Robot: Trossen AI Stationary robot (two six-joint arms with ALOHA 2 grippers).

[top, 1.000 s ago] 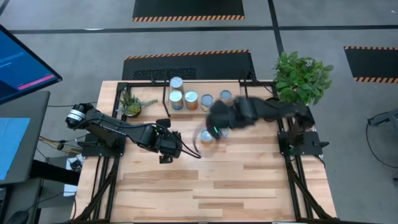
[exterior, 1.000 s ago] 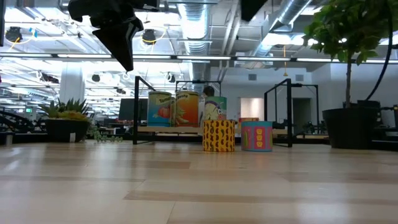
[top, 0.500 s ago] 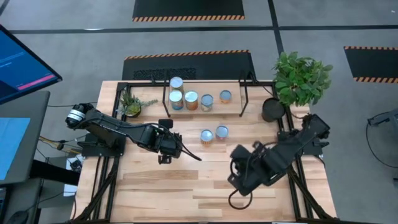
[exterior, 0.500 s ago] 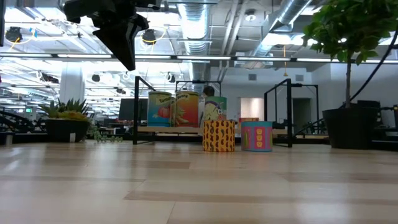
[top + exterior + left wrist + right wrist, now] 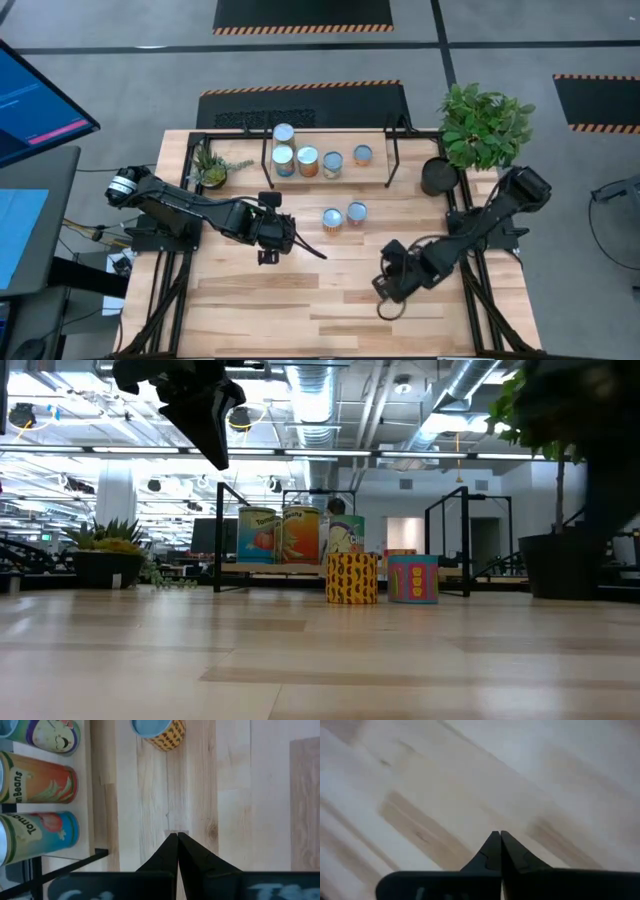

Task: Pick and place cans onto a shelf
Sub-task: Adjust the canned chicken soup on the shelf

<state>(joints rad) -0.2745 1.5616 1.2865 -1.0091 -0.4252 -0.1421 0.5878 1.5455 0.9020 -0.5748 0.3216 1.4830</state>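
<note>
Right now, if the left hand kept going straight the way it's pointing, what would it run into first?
Either the bare table top or the yellow patterned can, I can't tell which: the left hand, shut and empty, is left of the can, with bare planks between. It could slide past the can; depth is unclear.

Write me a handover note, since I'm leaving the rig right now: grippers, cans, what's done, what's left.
Left gripper: shut, empty, above the table left of the loose cans.
Right gripper: shut, empty, over bare planks nearer the front.
Shelf: five cans on it, four in a row, one behind.
Yellow patterned can and teal can: on the table, in front of the shelf.
Left: shelve those two.
</note>
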